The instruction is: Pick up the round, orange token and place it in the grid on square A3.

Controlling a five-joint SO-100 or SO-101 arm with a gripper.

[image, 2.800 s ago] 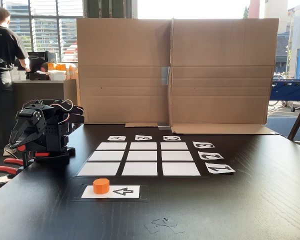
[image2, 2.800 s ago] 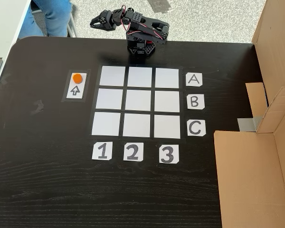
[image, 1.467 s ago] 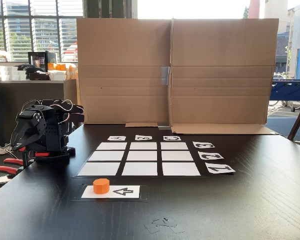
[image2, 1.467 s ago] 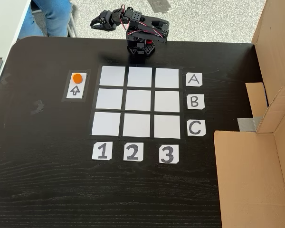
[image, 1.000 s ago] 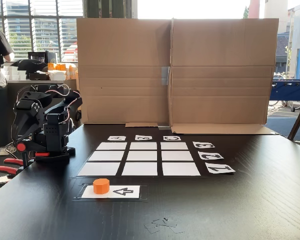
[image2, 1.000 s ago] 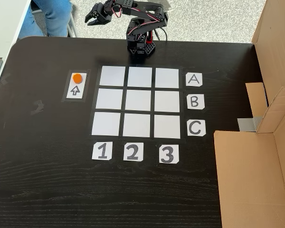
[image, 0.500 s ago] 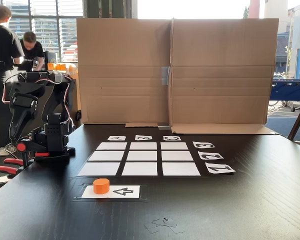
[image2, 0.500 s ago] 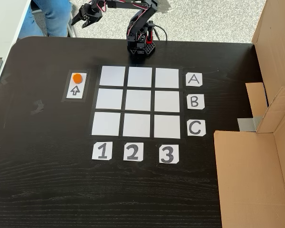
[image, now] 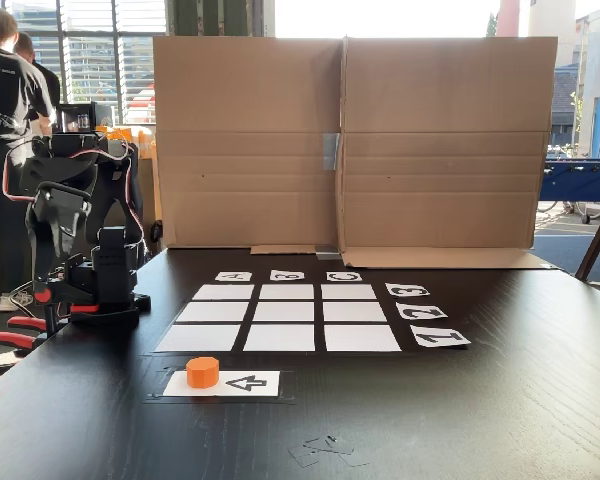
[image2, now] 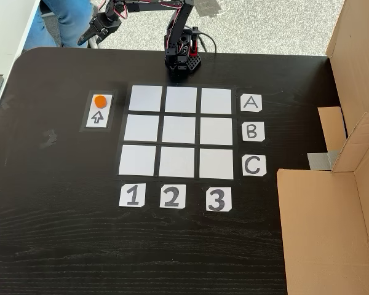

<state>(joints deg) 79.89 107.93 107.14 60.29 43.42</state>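
Note:
The orange token point(image2: 99, 101) point(image: 202, 372) sits on a white card with a black arrow point(image2: 99, 115) point(image: 248, 383), beside the grid point(image2: 178, 131) point(image: 280, 318). Square A3 point(image2: 216, 100) point(image: 223, 292) is bare; it is the corner cell nearest the arm's base on the side away from the token. In the fixed view from above, my gripper point(image2: 86, 37) hangs raised past the table's top edge, above and slightly left of the token and well apart from it. Its jaws point down-left and are wide open, with nothing visibly between them. In the side-on fixed view the black arm point(image: 75, 200) stands raised at the left.
A tall cardboard wall point(image: 350, 140) point(image2: 350, 123) closes one side of the table. Letter labels point(image2: 251, 132) and number labels point(image2: 171, 197) edge the grid. Red-handled clamps point(image: 10, 335) hold the base. People stand behind the arm point(image: 5, 90) and at the table corner point(image2: 64, 18).
The arm has unfolded from its tucked rest pose and risen. The gripper has swung left along the table's edge and tipped downward. The token has not moved.

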